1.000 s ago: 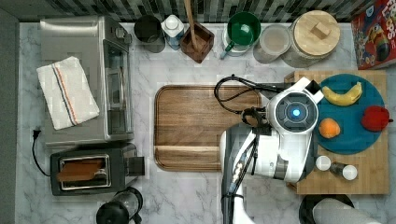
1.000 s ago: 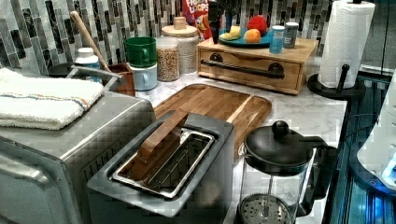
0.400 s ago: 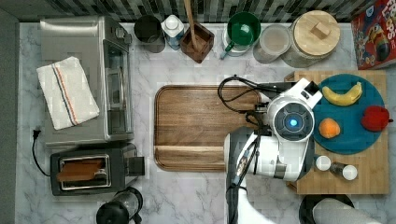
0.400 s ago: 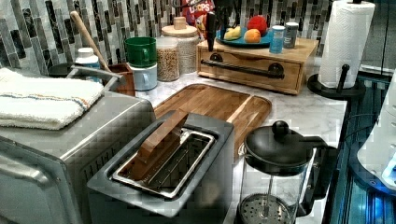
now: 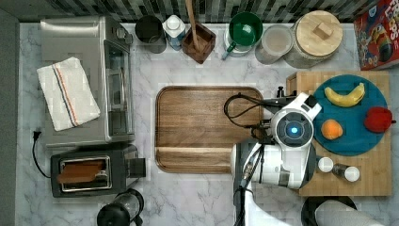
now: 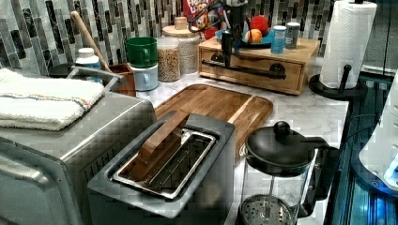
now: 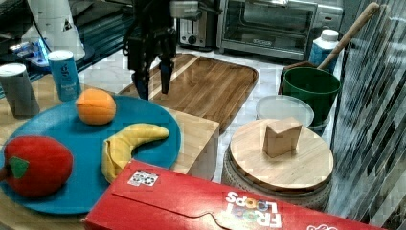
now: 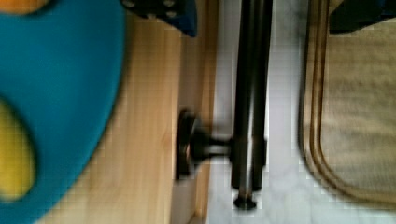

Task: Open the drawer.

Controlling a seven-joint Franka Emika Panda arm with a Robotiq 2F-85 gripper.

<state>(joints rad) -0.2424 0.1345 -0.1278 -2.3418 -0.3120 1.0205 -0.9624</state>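
The drawer (image 6: 251, 75) is a shallow light-wood front in the butcher-block unit (image 5: 376, 181), and it sits flush with that unit. Its long black bar handle (image 6: 246, 69) runs on two brackets. In the wrist view the handle (image 8: 252, 93) and one bracket (image 8: 196, 144) lie between my fingers. My gripper (image 7: 153, 86) hangs open, one finger on each side of the bar. In the left view the gripper (image 6: 227, 58) reaches down toward the handle near its end on the left view's left. My arm (image 5: 294, 129) covers the handle in the top view.
A teal plate (image 5: 350, 141) with a banana, an orange and a red fruit, plus small shakers (image 5: 324, 164), sits on top of the unit. The walnut tray (image 5: 207, 127) lies just in front of the drawer. A paper towel stand (image 6: 347, 47) is beside the unit, and jars stand behind it.
My arm has shifted toward the top view's bottom, over the unit's edge. In the left view the gripper has come down toward the handle's height.
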